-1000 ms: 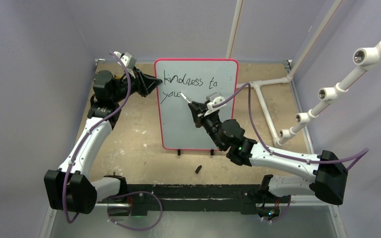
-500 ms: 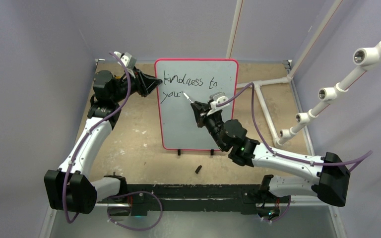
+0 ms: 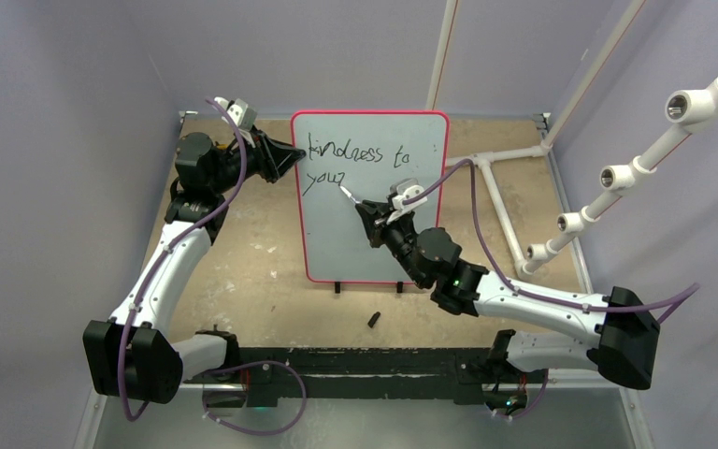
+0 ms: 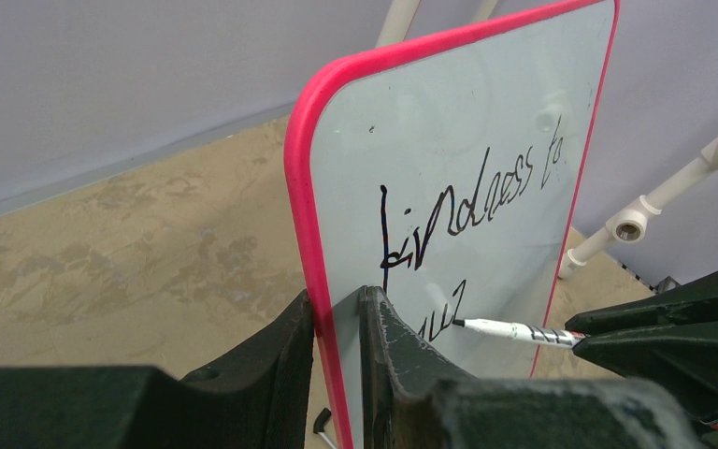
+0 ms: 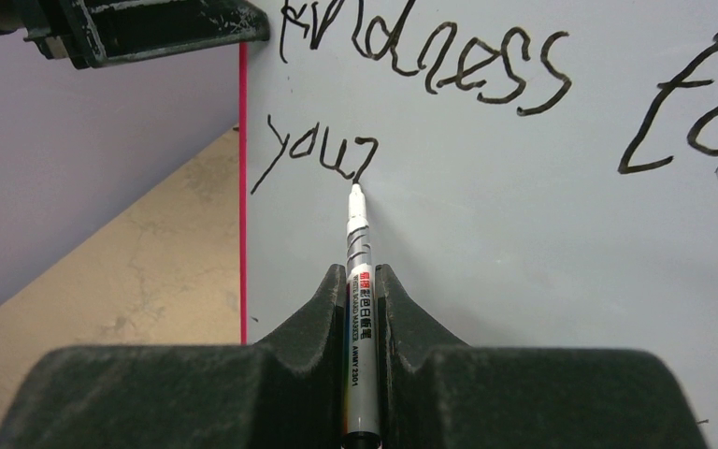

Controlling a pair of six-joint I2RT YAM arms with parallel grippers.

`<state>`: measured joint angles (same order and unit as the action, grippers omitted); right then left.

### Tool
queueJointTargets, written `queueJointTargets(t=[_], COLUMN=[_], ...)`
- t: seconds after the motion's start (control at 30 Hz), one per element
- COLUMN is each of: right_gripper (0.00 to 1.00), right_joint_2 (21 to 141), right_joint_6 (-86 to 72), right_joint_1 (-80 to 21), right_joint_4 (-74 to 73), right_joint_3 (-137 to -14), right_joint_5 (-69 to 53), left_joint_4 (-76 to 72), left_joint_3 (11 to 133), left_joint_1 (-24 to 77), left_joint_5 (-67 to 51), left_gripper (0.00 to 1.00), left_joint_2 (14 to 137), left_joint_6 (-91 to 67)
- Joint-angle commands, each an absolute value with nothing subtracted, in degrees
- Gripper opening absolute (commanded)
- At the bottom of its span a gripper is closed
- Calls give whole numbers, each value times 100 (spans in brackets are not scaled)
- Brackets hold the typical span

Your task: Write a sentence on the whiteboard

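Tan tabletop [image 3: 243, 271], centre frame: whiteboard [image 3: 374, 224], rim pinched by left gripper [image 4: 337, 309]. Right gripper [image 5: 362, 281] clamps marker [image 5: 357, 229], tip at "your" (line 2 of sentence [image 5: 486, 75]). Judged mid-writing; next letters need rightward shift.

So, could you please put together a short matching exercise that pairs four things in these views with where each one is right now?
Things:
1. left gripper
2. right gripper
3. marker
4. small black object

Places or states:
A. lying on the table in front of the whiteboard
B. shut on the marker
C. tip at the end of the sentence's second line
D. clamped on the whiteboard's pink left rim

Pairs: 1-D, 2-B, 3-C, 4-A
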<state>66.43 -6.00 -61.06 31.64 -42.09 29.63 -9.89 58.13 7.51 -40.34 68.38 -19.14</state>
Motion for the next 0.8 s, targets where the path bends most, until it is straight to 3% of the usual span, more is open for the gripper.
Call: queueJointTargets(t=[0.0,0.77], right_gripper=[0,0], right_joint_2=[6742,6513], right_joint_6=[-666,-534], right_joint_1=[-6073,-6073], right_joint_4=[3065,3465], right_joint_3=[-4169,-4212], right_joint_5=[2936,3680], left_joint_4=[-1021,-1028], left_joint_3=[5705,5704], left_joint_1=[765,765], left_joint_5=[-4148,-4148], left_gripper=[0,0], left_joint_2=[6891,6887], left_joint_6=[-1934,-1931])
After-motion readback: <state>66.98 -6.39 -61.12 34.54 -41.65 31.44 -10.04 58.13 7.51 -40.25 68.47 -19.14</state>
